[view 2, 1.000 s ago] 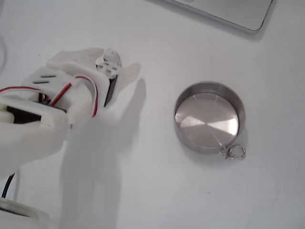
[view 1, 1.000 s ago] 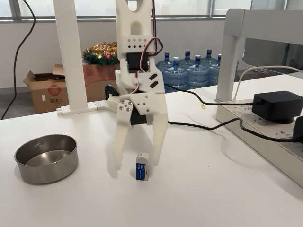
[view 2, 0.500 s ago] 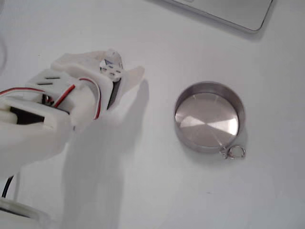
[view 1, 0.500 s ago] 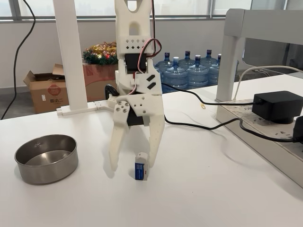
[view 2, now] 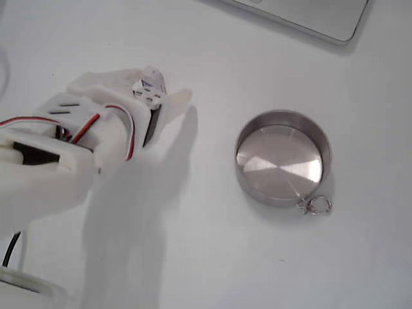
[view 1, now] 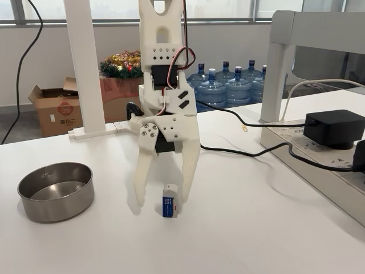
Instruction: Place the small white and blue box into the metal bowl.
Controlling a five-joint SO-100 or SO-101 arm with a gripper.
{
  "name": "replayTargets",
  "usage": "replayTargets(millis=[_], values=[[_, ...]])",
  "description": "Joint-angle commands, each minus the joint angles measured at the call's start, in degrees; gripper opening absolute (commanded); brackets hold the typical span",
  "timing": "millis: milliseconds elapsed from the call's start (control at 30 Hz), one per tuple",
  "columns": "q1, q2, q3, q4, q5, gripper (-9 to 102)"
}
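Observation:
The small white and blue box (view 1: 170,201) stands upright on the white table, blue face toward the camera. My white gripper (view 1: 162,200) points down at a slant over it and is open. The box sits between the fingers, close against the right finger (view 1: 189,174) as this fixed view shows it; the left finger (view 1: 142,181) stands well apart from it. The metal bowl (view 1: 55,191) rests empty at the left, a good hand's width from the gripper. From above, the gripper (view 2: 148,84) lies left of the bowl (view 2: 283,158) and hides the box.
A black power adapter (view 1: 333,128) and cables (view 1: 245,151) lie on the right by a white frame (view 1: 282,63). A white post (view 1: 85,68) stands behind the bowl. A laptop corner (view 2: 309,19) shows at the top from above.
The gripper stayed open about as wide, and the arm barely moved. The box stays on the table in nearly the same spot.

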Motion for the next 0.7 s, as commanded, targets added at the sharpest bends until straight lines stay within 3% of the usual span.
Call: replayTargets(millis=[0,233,667], values=[[-0.4,-1.3,-3.2,-0.8,-0.2,28],[-1.3,-4.3,-2.9,-8.9,-0.3,20],[-0.4,-3.7,-0.3,-10.1,-0.3,20]])
